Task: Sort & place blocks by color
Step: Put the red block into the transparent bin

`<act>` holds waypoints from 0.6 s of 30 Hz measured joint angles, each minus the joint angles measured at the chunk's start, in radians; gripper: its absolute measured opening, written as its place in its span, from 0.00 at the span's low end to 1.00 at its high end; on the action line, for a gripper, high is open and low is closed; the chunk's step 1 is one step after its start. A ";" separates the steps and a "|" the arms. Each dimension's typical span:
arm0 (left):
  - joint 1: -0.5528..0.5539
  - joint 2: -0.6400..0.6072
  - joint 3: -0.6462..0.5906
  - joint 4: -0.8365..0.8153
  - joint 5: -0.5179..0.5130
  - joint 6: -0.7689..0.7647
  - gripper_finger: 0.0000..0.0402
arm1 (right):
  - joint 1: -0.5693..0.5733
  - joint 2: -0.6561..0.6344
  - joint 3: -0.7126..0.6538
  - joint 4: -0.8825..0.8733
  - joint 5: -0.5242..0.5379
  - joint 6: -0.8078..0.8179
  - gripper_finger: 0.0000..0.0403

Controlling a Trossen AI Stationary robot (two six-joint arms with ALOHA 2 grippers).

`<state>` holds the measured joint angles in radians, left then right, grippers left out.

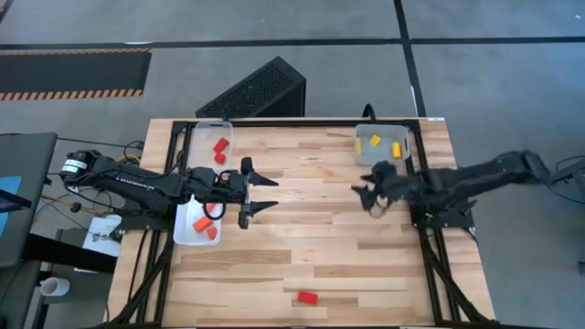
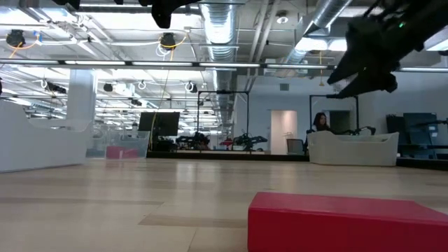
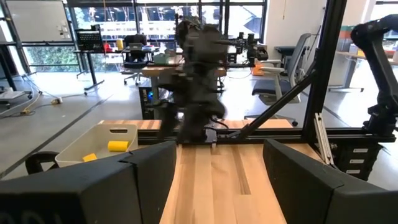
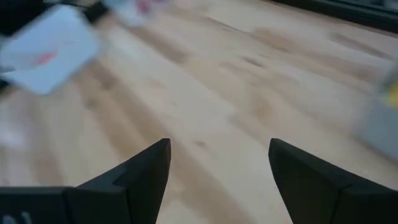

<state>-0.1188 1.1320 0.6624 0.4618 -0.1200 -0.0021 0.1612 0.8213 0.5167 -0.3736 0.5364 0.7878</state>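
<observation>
One red block [image 1: 307, 297] lies on the table near its front edge; it fills the foreground of the low view [image 2: 343, 222]. A clear tray [image 1: 203, 137] at the far left holds two red blocks [image 1: 220, 149]. A clear tray [image 1: 186, 228] nearer on the left holds orange blocks [image 1: 205, 226]. A grey tray [image 1: 366, 137] at the far right holds yellow blocks [image 1: 385, 144]. My left gripper [image 1: 274, 194] is open and empty beside the orange tray, pointing toward the table's right. My right gripper [image 1: 363, 196] is open and empty above the table, just near of the yellow tray.
A black ribbed box [image 1: 254, 91] stands on the floor behind the table. The bare wooden top [image 1: 315, 238] lies between the two grippers and the red block. In the left wrist view the right arm [image 3: 196, 74] shows across the table, beside the yellow tray [image 3: 81, 149].
</observation>
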 joint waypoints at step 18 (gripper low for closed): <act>-0.001 0.049 0.001 0.027 0.023 -0.010 0.57 | 0.573 0.553 0.000 0.797 0.628 -0.135 0.72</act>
<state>-0.1197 1.1813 0.6632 0.4888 -0.0969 -0.0116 0.7338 1.3739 0.5167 0.4238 1.1646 0.6527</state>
